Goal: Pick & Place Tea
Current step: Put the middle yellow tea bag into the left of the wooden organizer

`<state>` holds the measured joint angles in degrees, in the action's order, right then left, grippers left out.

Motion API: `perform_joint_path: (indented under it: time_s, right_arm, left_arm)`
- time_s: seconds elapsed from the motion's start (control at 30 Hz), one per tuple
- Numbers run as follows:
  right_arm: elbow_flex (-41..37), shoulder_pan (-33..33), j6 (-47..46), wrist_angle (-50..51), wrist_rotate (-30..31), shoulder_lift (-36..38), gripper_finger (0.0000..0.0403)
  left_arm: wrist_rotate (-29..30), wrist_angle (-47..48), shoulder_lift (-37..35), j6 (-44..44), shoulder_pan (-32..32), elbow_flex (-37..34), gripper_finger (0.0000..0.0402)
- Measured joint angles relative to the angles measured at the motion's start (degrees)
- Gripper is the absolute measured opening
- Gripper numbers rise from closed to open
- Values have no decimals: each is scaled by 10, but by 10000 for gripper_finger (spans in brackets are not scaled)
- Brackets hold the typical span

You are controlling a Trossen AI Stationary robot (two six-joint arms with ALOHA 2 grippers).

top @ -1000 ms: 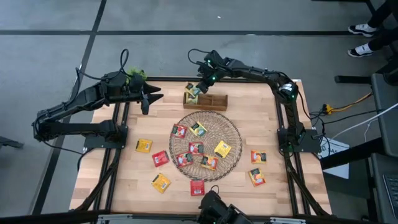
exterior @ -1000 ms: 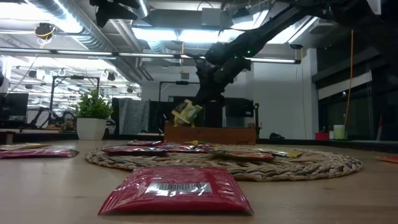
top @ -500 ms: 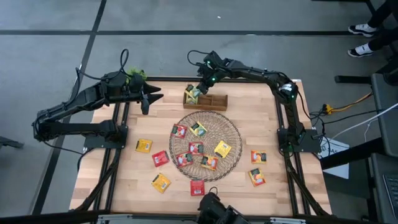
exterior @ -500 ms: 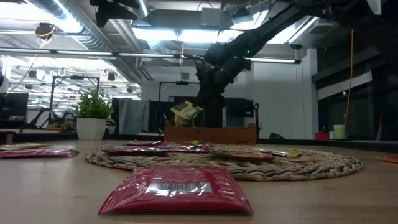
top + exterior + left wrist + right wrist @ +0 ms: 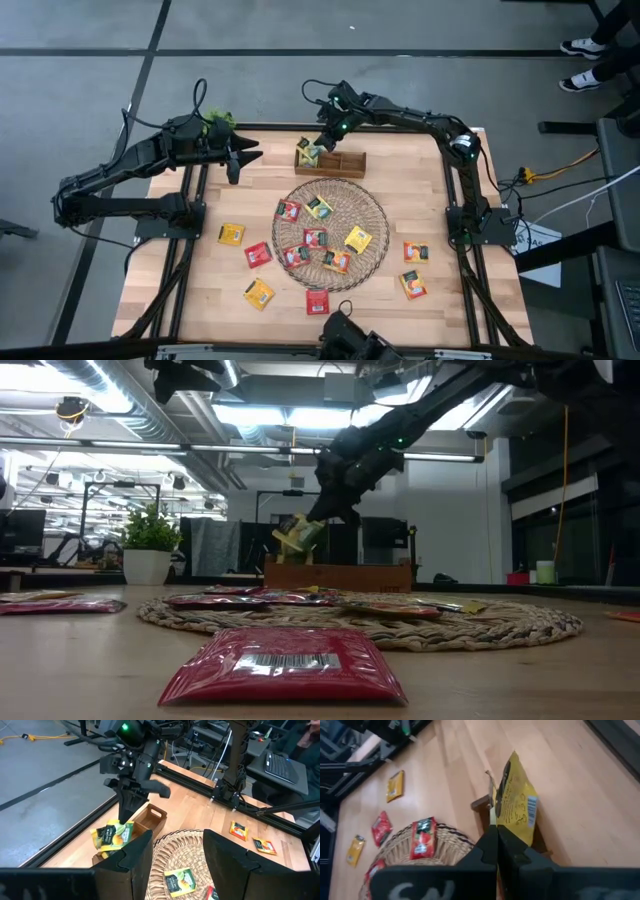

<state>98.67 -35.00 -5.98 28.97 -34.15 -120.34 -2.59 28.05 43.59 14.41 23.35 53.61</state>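
Observation:
My right gripper (image 5: 318, 143) is at the table's far side, shut on a yellow tea sachet (image 5: 299, 535) over the left end of a wooden box (image 5: 338, 162). In the low view the sachet hangs just above the box's rim (image 5: 340, 566). Several red and yellow sachets lie flat on the round wicker mat (image 5: 372, 215), and several more lie on the table around it. My left gripper (image 5: 175, 855) waits open above the far left of the table, touching nothing. My right gripper pinches the yellow sachet by one edge (image 5: 507, 827) between its two fingers. The fingers slant down from the table's far right side. The sachet stands out beyond the fingertips, tilted, its barcode side (image 5: 529, 805) showing in the right wrist view, lifted off the table.
A small potted plant (image 5: 218, 120) stands at the far left corner behind my left arm. One red sachet (image 5: 285, 665) lies near the front edge. Two orange sachets (image 5: 414, 268) lie to the right of the mat. Bare wood shows at the near left.
My right gripper has turned a little at the wrist over the box's left end. The yellow sachet has swung with it and sits slightly higher, still in the shut fingers.

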Motion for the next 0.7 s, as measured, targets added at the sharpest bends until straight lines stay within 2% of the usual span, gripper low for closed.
perform_joint_path:
  time_s: [0.27, 0.7]
  right_arm:
    - [0, -3, 0, 4, -18, 29, 0]
    - [0, -4, 5, 39, -21, 29, 0]
  left_arm:
    - [0, 0, 0, 0, 0, 0, 169]
    - [0, 0, 0, 0, 0, 0, 169]
